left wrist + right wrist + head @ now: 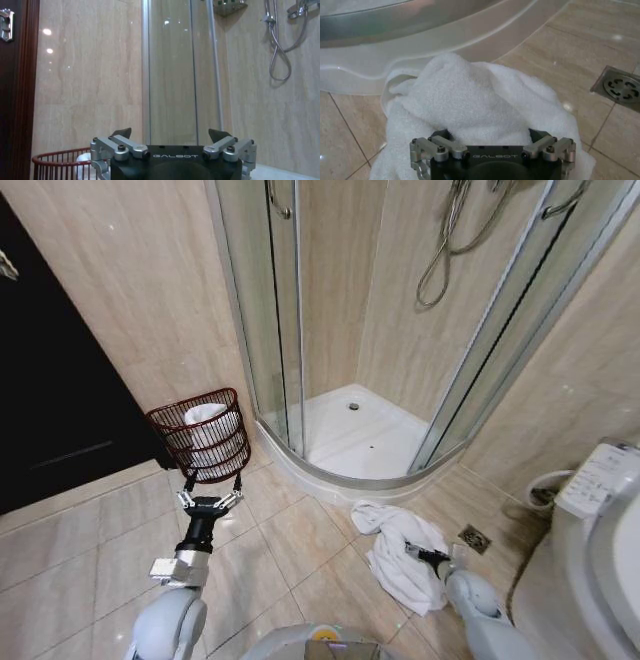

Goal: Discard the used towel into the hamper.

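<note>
Head view, centre-left: I see the hamper (203,435), a round basket of thin dark reddish-brown wire built from stacked horizontal rings and fine vertical rods, narrowing slightly toward its base. It stands on the tiled floor (90,550) against the beige stone-look wall, between the dark door (50,380) at the left edge and the shower enclosure (330,330). Something white and soft already lies inside it. In the left wrist view its rim (60,156) shows as a red wire arc at lower left.

Lower centre-right of the head view: the used towel (395,545) is a white terry cloth, crumpled into soft folds on the glossy beige tiles, just in front of the curved white shower tray (350,440). The right wrist view shows its looped, nubby pile bunched into a raised hump (470,101), with a square metal floor drain (620,86) at the right edge of that frame.

The left gripper (210,502) hangs just in front of the hamper, lower in the head view, with its metal fingers spread and nothing between them. The right gripper (490,133) sits low over the towel, its dark pads (442,134) spread wide and pressed into the cloth's surface; I see no fold pinched between them.
</note>
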